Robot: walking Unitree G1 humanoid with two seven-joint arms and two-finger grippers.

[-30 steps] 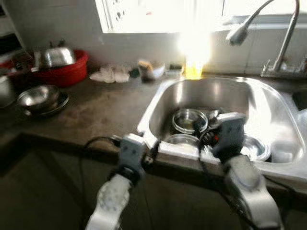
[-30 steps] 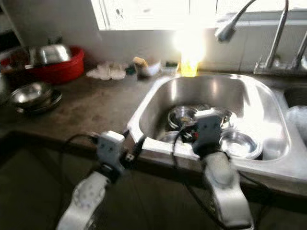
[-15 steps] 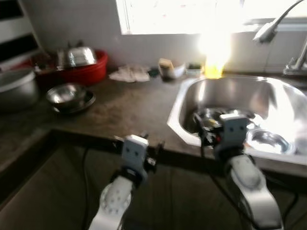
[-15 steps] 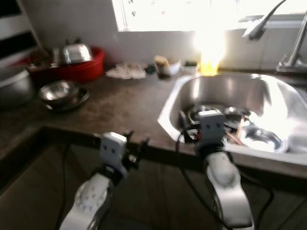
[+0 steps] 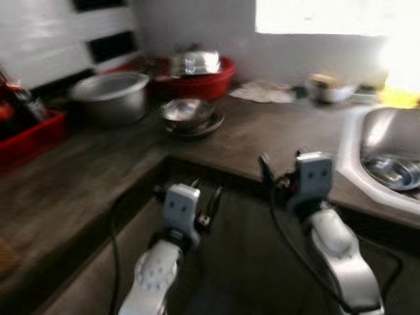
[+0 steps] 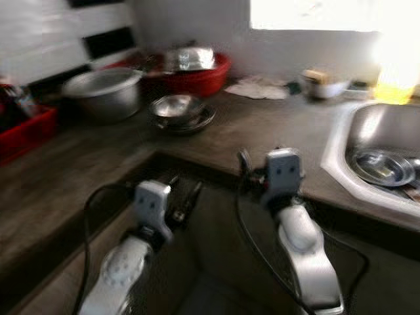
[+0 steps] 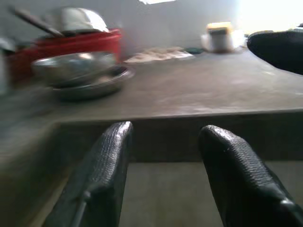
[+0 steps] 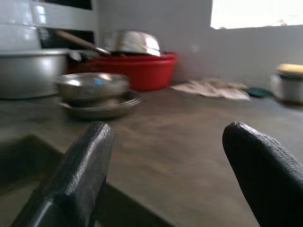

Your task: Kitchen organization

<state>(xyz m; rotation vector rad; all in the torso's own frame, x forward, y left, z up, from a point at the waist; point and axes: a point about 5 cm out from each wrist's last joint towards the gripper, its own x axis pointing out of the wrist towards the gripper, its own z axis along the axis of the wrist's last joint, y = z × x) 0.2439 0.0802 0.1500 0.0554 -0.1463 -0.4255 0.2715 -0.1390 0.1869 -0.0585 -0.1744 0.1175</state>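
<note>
I see my left tool (image 7: 163,156) held with its textured black fingers spread and empty, just in front of the edge of the dark stone worktop (image 5: 118,170) and a little above its height. My right tool (image 8: 175,165) is likewise spread and empty, a little above the worktop surface. Ahead sit stacked shiny steel bowls (image 5: 190,115), then a red plastic basin (image 5: 200,75) holding a domed steel lid, with a big grey metal pot (image 5: 111,95) beside it. A steel sink (image 5: 387,164) with a round dish lies to the right.
</note>
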